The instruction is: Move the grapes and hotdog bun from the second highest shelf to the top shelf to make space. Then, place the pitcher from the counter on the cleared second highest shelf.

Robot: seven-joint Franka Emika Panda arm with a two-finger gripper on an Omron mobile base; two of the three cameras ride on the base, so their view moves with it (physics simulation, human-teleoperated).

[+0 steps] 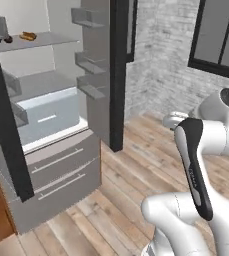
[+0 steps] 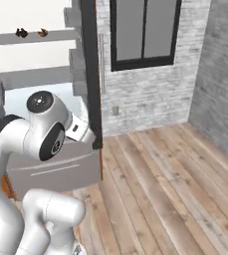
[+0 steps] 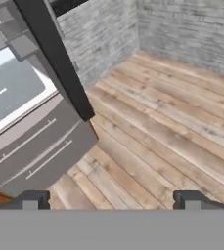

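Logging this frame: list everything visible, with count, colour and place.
grapes: one cluster, dark, on the upper fridge shelf, left of the bun
hotdog bun: one, tan-orange, same shelf
fridge shelf: grey, holding both
fridge door: black-edged, open, grey bins inside
fridge drawers: grey, at the bottom
window: dark-framed, on the grey brick wall
floor: wooden planks
gripper: dark fingertips apart, nothing between them, over the floor

Your arm (image 1: 206,165) is glossy white, with rounded links, dark grey joint bands and round dark caps. At the front of the pincer (image 3: 111,199), two small dark, blocky fingertips (image 3: 33,199).
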